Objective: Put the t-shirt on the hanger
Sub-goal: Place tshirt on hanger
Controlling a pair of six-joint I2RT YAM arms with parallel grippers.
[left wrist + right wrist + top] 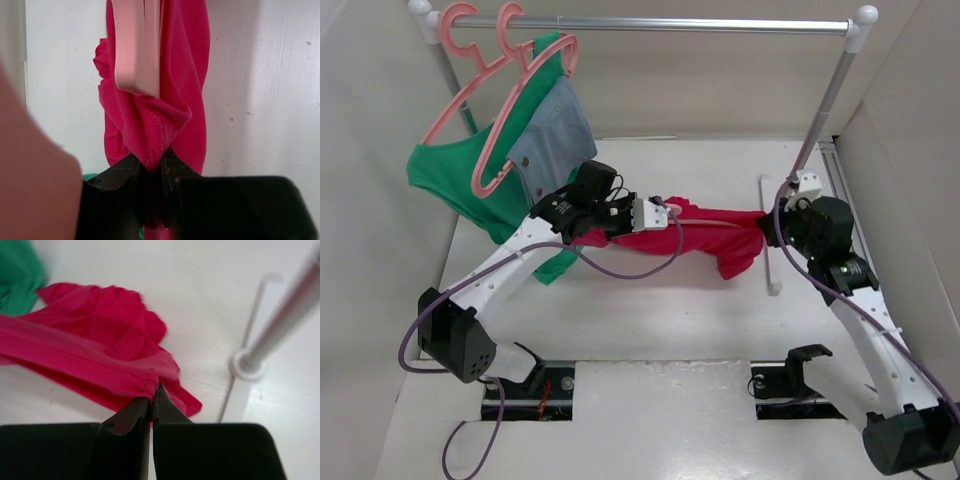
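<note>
Two grippers are engaged on the t-shirt [715, 240], which hangs stretched as a narrow crimson band between them, above the white table [650, 330] and in front of the clothes rack. The left gripper [152, 162] has its jaws closed tight on a bunched, stitched fold of the cloth. The right gripper [151, 400] is likewise clamped on a ribbed edge at the opposite end, close to the rack's right upright [280, 335]. A pale pink arm of the hanger [136, 50] lies along the cloth in the left wrist view and meets the fold just beyond the left jaws. Whether it passes inside the garment or merely rests against it cannot be told. The hanger's hook and its remaining frame are not clearly visible in any view. Assessment: the garment has been picked up and brought to the hanger, and threading appears to be in progress. Outstanding items, as judged: neither shoulder is seen seated on the frame, the neck opening is not seen around the hook, and the cloth is bunched, not spread. The green garment [450, 180] and the grey-blue garment [555, 125] hang on their own pink hangers [480, 70] at the left end of the rail [650, 24], apart from the work
</note>
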